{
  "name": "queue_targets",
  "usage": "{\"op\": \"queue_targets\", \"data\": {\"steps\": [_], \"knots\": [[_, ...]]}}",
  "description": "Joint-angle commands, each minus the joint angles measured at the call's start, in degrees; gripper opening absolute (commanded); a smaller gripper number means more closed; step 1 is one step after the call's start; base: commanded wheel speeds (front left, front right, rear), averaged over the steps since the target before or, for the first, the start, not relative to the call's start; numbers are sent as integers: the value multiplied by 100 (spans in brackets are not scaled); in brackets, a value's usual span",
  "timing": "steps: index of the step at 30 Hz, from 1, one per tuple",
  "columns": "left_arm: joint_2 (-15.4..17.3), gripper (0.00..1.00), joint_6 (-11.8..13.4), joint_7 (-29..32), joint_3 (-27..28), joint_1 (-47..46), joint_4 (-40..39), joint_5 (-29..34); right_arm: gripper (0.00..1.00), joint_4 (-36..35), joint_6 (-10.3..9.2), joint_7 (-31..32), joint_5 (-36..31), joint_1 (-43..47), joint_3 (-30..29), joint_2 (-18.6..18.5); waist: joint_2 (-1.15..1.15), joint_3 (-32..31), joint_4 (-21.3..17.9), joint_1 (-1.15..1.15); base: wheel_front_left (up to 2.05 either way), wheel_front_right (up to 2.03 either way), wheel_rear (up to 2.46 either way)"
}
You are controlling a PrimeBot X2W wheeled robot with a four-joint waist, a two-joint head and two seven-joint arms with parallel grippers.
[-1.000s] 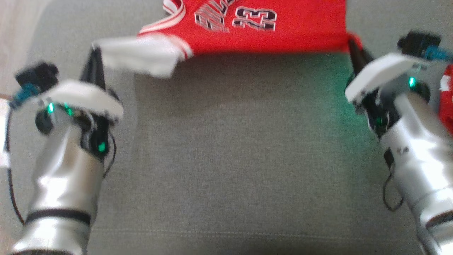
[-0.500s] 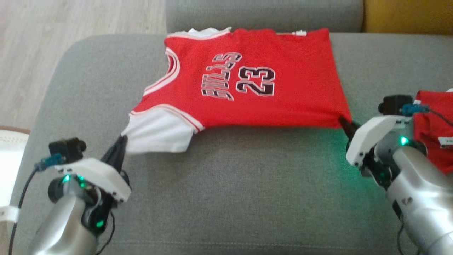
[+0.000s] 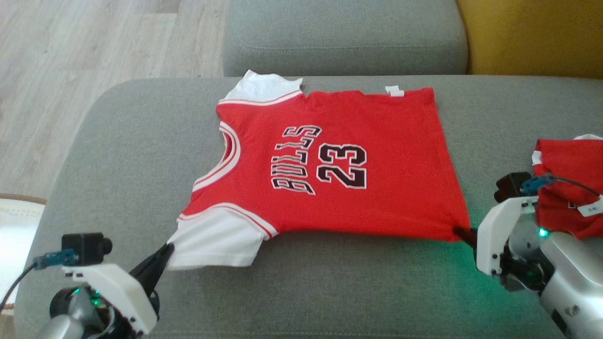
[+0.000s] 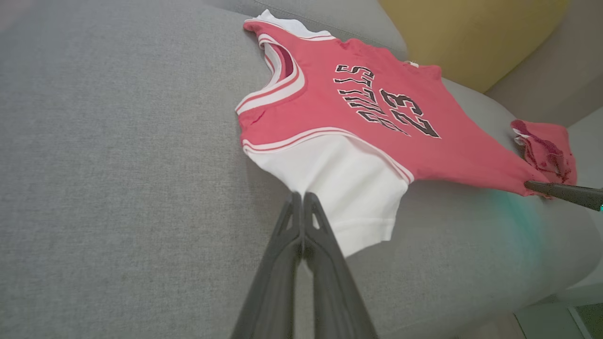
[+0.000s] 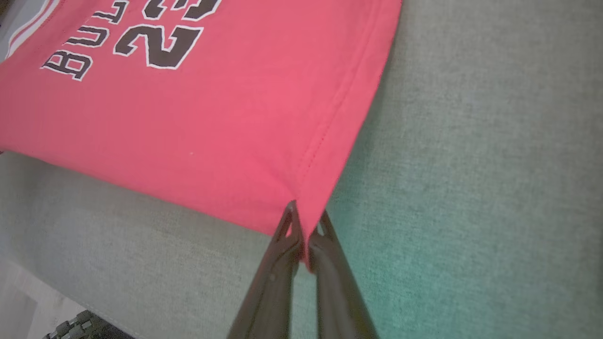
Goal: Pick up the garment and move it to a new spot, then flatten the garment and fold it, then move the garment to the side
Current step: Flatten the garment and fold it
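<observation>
The garment is a red jersey with white sleeves and "BULLS 23" on it, spread out on the grey sofa seat. My left gripper is shut on the near white sleeve's corner; the left wrist view has its fingertips pinching the white cloth. At the garment's near right, my right gripper is shut on the red hem corner. In the right wrist view the red hem sits between its closed tips. The right fingers also reach into the left wrist view.
A second red garment lies crumpled on the seat at the right, just beyond my right wrist. Behind are the grey backrest and a yellow cushion. Wooden floor lies past the seat's left edge, with a pale round object.
The head camera has tilted, shifting the whole picture down. Both grippers keep their grips. The garment's near edge is still held stretched above the seat.
</observation>
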Motion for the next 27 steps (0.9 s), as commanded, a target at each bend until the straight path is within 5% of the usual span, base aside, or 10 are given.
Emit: {"op": "queue_targets", "data": {"steps": [1,13,27], "knots": [[336,0,55,131,333,-152,-375,-102,0,-240,37,169,94,46,66,-238,0,-28,-10,0,0,0,0],[975,0,359,1038,520,503,-1785,-584,0,-1053,37,1227,384,427,-96,-719,0,17,-64,0,0,0,0],[966,0,361,1176,499,-1224,-1423,-128,0,-1179,37,1634,-72,-372,-993,-465,0,776,-160,0,0,0,0]]}}
